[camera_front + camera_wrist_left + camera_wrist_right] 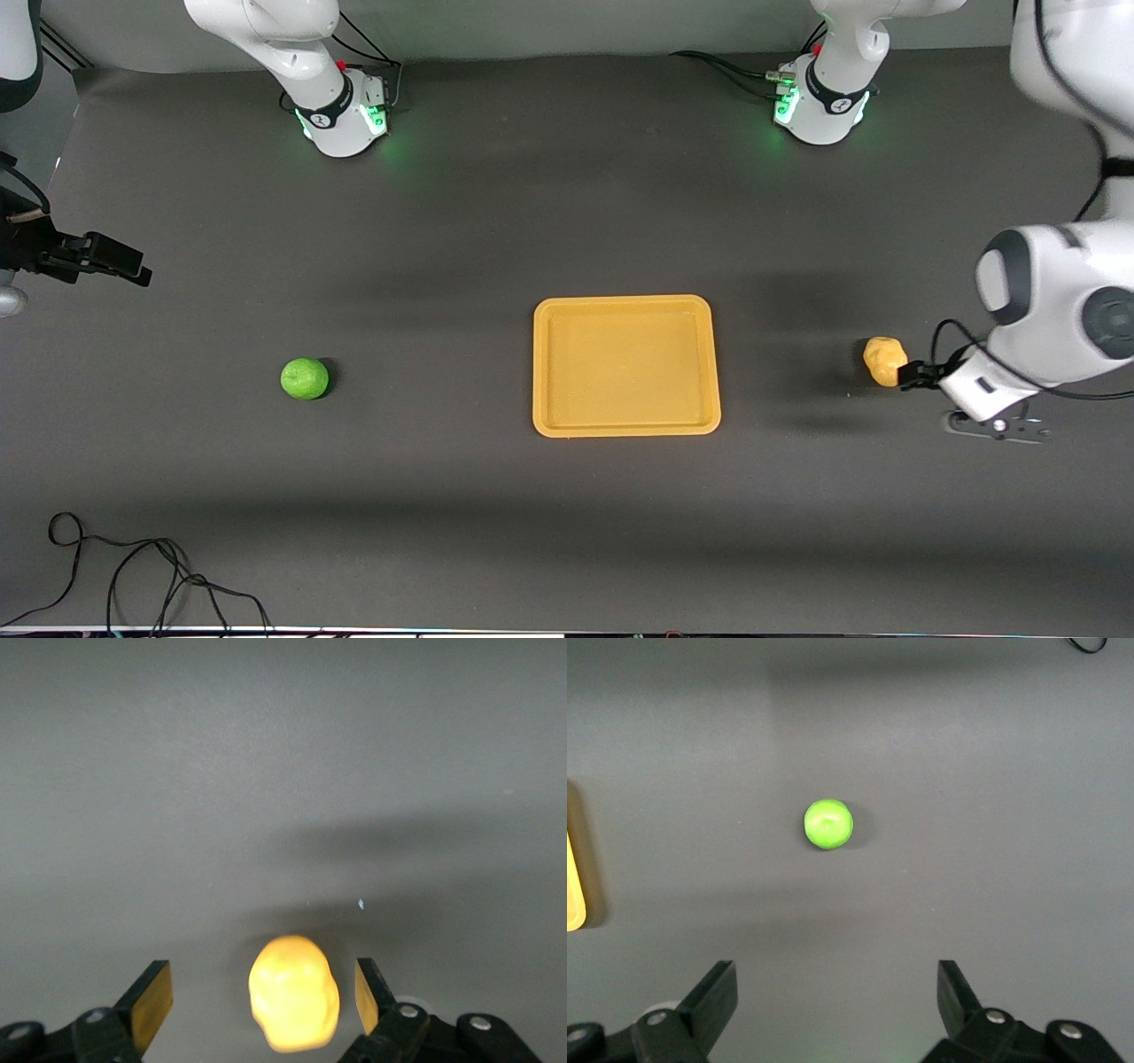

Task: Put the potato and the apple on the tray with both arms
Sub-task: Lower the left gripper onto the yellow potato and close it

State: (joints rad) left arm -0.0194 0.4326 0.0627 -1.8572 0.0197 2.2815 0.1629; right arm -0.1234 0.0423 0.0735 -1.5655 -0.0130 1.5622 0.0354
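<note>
Potato (294, 1005) sits on surface toward left arm's end, below my open left fingers (149, 1001), not yet gripping. Lumpy shape could squirt out if squeeze lands off-centre. Right fingers (713, 992) wide apart, waiting over bare surface; apple (305, 378) and tray (625, 430) untouched.

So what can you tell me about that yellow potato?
The potato is small, lumpy, oval and pale yellow-tan, and looks like smooth plastic. It lies on the dark table mat toward the left arm's end, apart from the orange tray. The left gripper is open above it, so it is not squeezed yet. Only the mat is seen touching it.
</note>
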